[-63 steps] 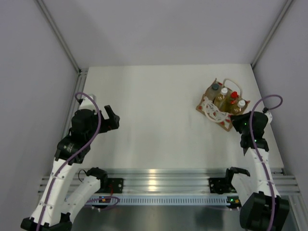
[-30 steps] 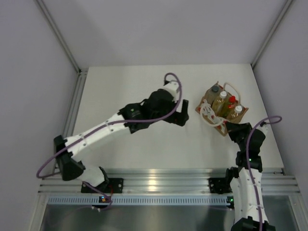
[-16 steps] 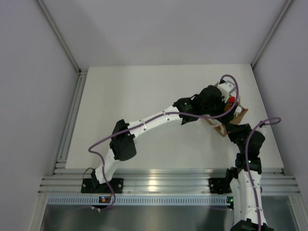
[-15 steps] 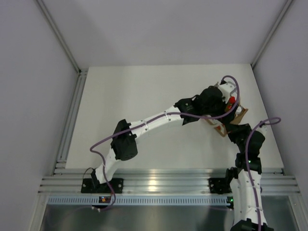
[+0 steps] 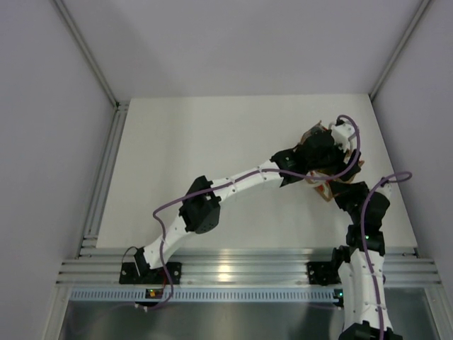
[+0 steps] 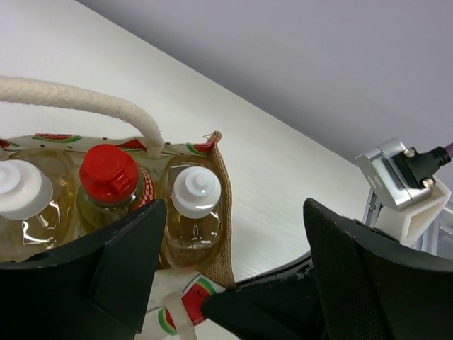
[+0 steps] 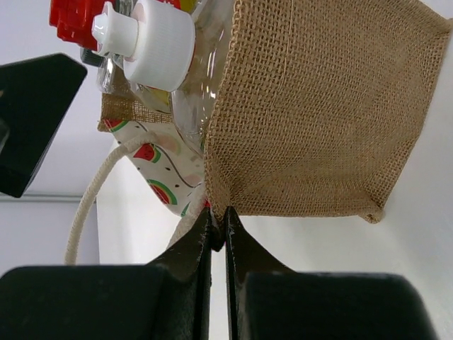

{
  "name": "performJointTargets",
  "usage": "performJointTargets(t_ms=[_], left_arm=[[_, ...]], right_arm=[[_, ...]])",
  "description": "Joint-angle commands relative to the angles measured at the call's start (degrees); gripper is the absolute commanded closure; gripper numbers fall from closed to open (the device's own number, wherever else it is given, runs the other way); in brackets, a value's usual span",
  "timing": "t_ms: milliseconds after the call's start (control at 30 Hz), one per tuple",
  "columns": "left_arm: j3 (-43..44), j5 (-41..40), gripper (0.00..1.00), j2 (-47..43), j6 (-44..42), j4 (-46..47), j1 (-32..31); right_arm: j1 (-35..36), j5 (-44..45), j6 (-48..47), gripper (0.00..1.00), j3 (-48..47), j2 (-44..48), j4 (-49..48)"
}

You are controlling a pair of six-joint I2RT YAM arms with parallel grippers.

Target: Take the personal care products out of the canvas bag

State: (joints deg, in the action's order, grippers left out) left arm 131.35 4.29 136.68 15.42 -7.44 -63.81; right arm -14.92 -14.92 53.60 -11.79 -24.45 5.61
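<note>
The canvas bag (image 7: 318, 120) stands at the table's far right, mostly under my left wrist in the top view (image 5: 324, 190). In the left wrist view it holds a yellow bottle with a red cap (image 6: 108, 170) between two amber bottles with white caps (image 6: 196, 190) (image 6: 21, 188). The clear bottle with the dark grey cap is hidden. My left gripper (image 6: 233, 212) is open just above the bag's right end, its fingers (image 6: 120, 262) straddling the end white-capped bottle and the bag's edge. My right gripper (image 7: 217, 227) is shut on the bag's upper corner, at the rim.
A white rope handle (image 6: 85, 106) arches over the bottles, and another hangs down the printed side (image 7: 92, 198). The table's right edge and side wall (image 5: 417, 142) are close to the bag. The left arm (image 5: 233, 184) stretches diagonally across the table.
My left arm swung from the table's left side across to the bag and now hovers over it. My right gripper came in to the bag's near corner and has stayed there.
</note>
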Motion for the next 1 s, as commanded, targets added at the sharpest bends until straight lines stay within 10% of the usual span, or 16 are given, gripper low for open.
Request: performJointTargets(t_ms=[0, 667, 967], left_arm=[[3.21, -1.56, 0.19, 1.74, 0.49, 8.65, -0.17], [2.25, -4.56, 0.40, 6.76, -5.92, 9.38, 0.35], [1.10, -1.75, 1.00, 5.71, -5.40, 9.02, 0.79]], right_arm=[[-0.37, -6.09, -0.69, 1.00, -0.51, 0.10, 6.08], [-0.29, -7.84, -2.63, 1.00, -2.62, 0.28, 7.75], [-0.29, -7.58, -2.89, 1.00, -2.97, 0.63, 8.19]])
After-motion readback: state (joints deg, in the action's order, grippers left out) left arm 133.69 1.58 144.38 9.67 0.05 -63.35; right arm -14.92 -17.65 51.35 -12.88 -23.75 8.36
